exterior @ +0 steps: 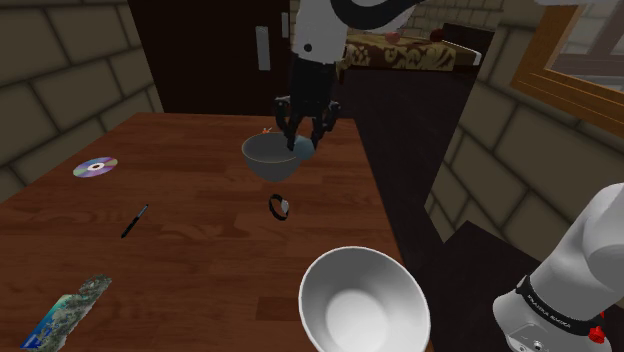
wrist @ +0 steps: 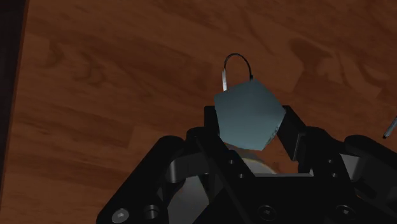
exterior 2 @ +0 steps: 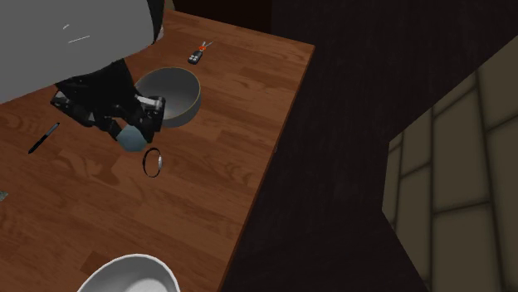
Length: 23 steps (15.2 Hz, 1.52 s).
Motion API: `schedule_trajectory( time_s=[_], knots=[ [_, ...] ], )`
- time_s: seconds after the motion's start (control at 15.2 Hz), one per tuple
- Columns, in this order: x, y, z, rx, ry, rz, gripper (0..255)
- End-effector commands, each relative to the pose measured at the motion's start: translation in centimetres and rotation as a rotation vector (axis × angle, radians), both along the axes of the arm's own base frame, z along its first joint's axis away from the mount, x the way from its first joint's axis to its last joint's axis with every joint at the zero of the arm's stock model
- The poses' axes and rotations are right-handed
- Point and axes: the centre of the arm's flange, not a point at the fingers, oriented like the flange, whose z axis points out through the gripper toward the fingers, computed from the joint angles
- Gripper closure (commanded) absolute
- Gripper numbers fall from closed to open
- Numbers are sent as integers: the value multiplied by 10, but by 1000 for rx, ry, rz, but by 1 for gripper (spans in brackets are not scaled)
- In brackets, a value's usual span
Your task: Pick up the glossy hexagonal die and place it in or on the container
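A glossy teal-grey die point(wrist: 248, 114) with flat angular faces is clasped between my black fingers point(wrist: 291, 130). My gripper point(exterior: 304, 138) is shut on the die point(exterior: 303, 148) and hangs in the air at the rim of a grey bowl point(exterior: 268, 158) at the far end of the wooden table. In the second exterior view the gripper point(exterior 2: 129, 131) holds the die point(exterior 2: 130, 139) just beside the grey bowl point(exterior 2: 178, 98), above the wood between that bowl and a thin dark ring point(exterior 2: 153, 161). The ring point(wrist: 234, 65) shows beyond the die.
A larger white bowl point(exterior: 365, 300) stands at the table's near edge. A disc point(exterior: 95, 167), a black pen point(exterior: 134, 221) and a flat printed packet point(exterior: 65, 312) lie toward the shoulder view's left. A small dark remote-like item point(exterior 2: 197, 55) lies beyond the grey bowl. The table edge point(exterior 2: 266, 166) drops to dark floor.
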Motion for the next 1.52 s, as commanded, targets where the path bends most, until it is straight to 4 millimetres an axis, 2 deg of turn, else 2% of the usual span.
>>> schedule_trajectory(
  time_s=[0.0,0.79,1.45],
  knots=[
    [27,-6,3,0,0,0,255],
    [184,-39,7,0,0,0,255],
    [184,-39,-46,0,0,0,255]
  ],
)
